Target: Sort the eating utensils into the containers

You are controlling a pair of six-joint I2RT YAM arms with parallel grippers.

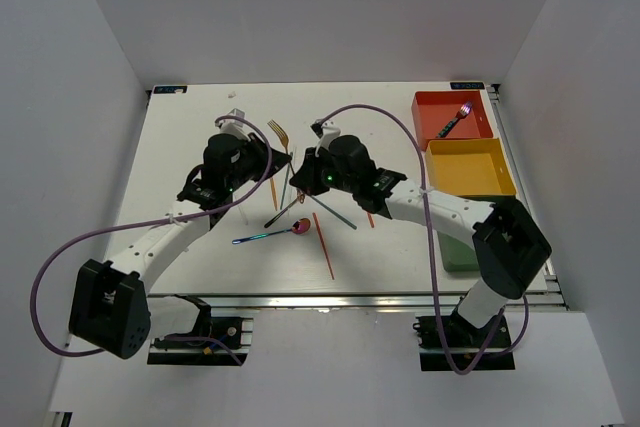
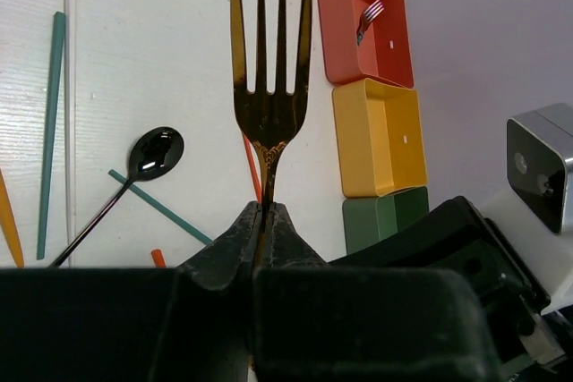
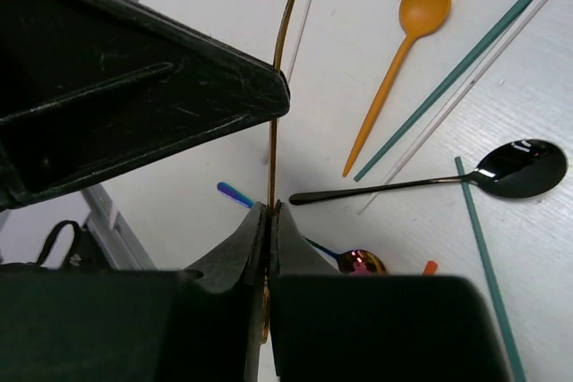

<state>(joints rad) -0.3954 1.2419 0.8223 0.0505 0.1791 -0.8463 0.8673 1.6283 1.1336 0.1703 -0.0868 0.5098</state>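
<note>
Shining gold, a thin fork [image 2: 269, 114] with four long prongs is pinched by its handle in the left claw [image 2: 266, 221] and the right claw [image 3: 269, 221], over the tabletop [image 1: 380, 257]. Its length is pointed away from the arms, prongs toward the far edge.

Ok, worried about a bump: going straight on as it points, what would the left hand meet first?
Seemingly the right claw: close ahead of the left hand and its gold fork lies that claw; the red tray sits off right.
</note>
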